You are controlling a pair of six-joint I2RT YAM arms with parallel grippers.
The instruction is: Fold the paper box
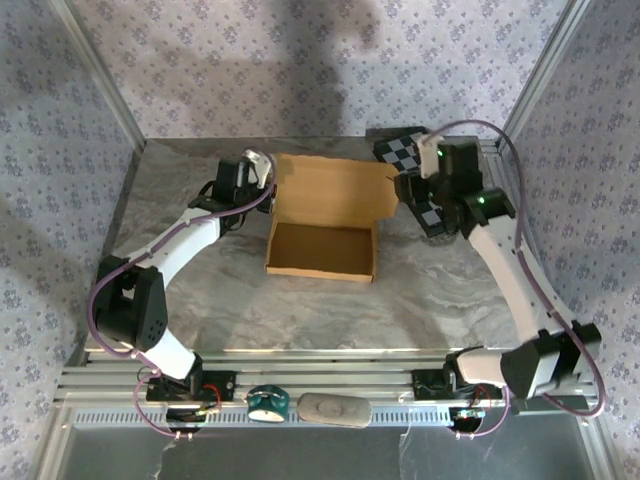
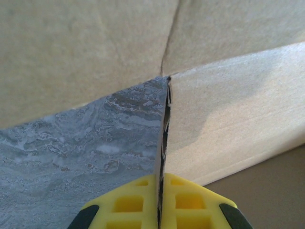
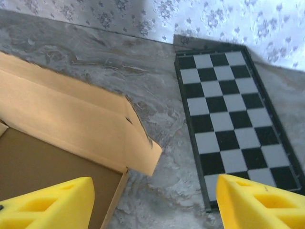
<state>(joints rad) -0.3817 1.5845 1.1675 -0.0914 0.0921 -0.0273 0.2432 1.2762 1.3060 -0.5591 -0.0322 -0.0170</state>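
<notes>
Two risks: the left hand (image 2: 159, 210), clenched on a thin flap edge of the paper box (image 1: 322, 235), could tear it by pulling hard, and the half-formed box, in the middle of the counter (image 1: 300, 310), might slide, since the right hand (image 3: 155, 202) hangs released beside its right corner. That marbled grey surface looks slick; floral-papered walls (image 1: 300, 60) close it in, with a checkerboard panel (image 3: 233, 109) at back right.

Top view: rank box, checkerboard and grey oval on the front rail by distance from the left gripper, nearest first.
1. box: left gripper grips its left edge.
2. checkerboard: back right.
3. grey oval: on the front rail, centre.
</notes>
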